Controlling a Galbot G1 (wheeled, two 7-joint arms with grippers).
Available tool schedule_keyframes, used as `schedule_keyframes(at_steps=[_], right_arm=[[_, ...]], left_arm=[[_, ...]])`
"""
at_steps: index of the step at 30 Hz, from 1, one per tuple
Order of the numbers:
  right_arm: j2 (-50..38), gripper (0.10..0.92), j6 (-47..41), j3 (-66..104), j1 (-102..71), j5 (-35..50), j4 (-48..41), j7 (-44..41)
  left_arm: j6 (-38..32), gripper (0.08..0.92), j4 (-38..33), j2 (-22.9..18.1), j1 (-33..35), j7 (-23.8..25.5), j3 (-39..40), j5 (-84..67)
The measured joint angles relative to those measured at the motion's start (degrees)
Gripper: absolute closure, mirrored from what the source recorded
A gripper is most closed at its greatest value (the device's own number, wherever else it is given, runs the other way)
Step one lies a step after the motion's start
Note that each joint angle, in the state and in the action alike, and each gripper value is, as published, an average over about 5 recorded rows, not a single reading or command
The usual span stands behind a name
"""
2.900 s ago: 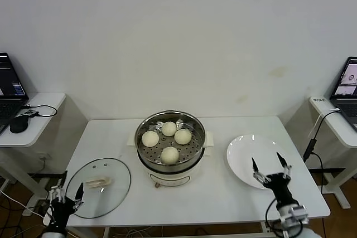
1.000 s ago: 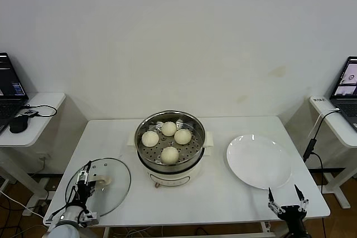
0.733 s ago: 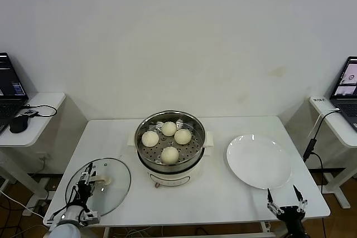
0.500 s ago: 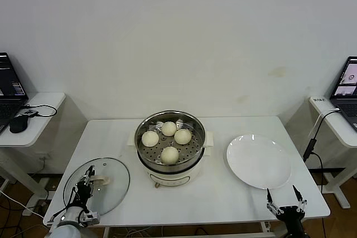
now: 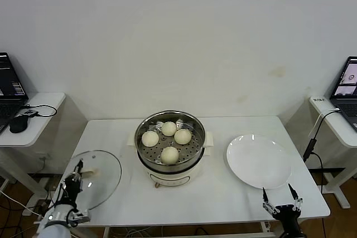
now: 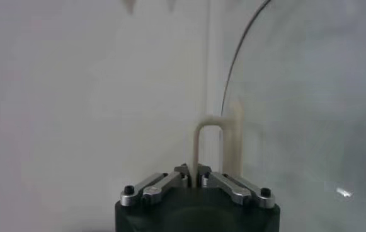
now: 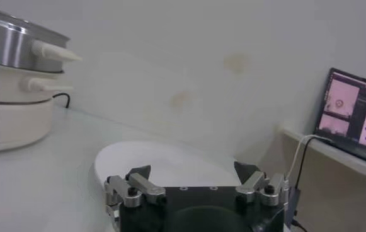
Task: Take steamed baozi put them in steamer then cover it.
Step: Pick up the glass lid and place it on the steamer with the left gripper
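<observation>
Baozi (image 5: pixel 169 139) fill the steamer (image 5: pixel 170 163) on the table (image 5: pixel 223 193); the left gripper (image 5: pixel 73 181) lifts the cover (image 5: pixel 97 175), clamped on its handle (image 6: pixel 211 148). Right gripper (image 7: pixel 195 178), jaws spread empty, waits beside the plate (image 7: pixel 170 161). Next: carry the cover over the steamer.

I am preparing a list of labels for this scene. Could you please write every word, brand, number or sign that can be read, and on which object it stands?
None can be read.
Laptop screens: content too small.
White tag on the right side table: marks too small.
Steamer, cover, plate: no text shows.
</observation>
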Motion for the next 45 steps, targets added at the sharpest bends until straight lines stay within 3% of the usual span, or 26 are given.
schedule_keyframes(at_steps=[13,24,32,45], right_arm=[[0.28,0.203,0.37,-1.82,-1.11,-0.82,1.06,-0.11],[1.83,0.203,0.85,-3.28,-1.98,-2.84,1.18,0.56],[3.74,0.203,1.53,-3.95,-2.29,-5.64,1.12,1.54],[5.36,0.203,2.41,-4.65,-1.49,-8.99,-0.37,2.07]], left_arm=[[7.69,0.853,-14.68,7.79,-0.26,6.9,0.13,-9.53],[15.23,0.853,-21.69,11.8,-6.46,11.37,11.12,-11.27],[20.7,0.853,-20.98,9.8,-15.38,16.18,22.73,-7.22],[26.23,0.853,-16.2,1.2,-26.14,24.43,34.1,3.96]])
